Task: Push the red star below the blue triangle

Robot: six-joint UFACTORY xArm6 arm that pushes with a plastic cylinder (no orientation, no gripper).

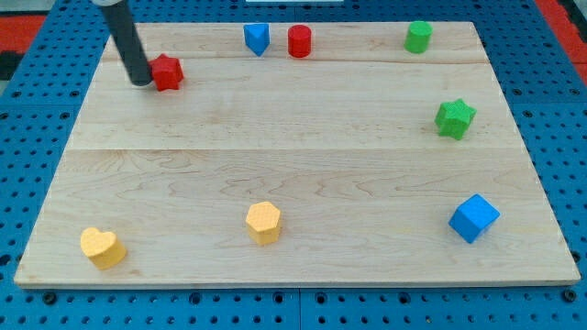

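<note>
The red star (168, 72) lies near the view's top left of the wooden board (293, 137). The blue triangle (257, 38) stands at the top edge, to the right of and above the star. My tip (141, 82) touches the star's left side; the dark rod rises up and to the left out of the view.
A red cylinder (299, 41) stands just right of the blue triangle. A green cylinder (418, 37) is at the top right, a green star (455, 118) at the right, a blue cube (473, 218) at the bottom right. A yellow hexagon (263, 223) and a yellow heart (102, 247) lie near the bottom.
</note>
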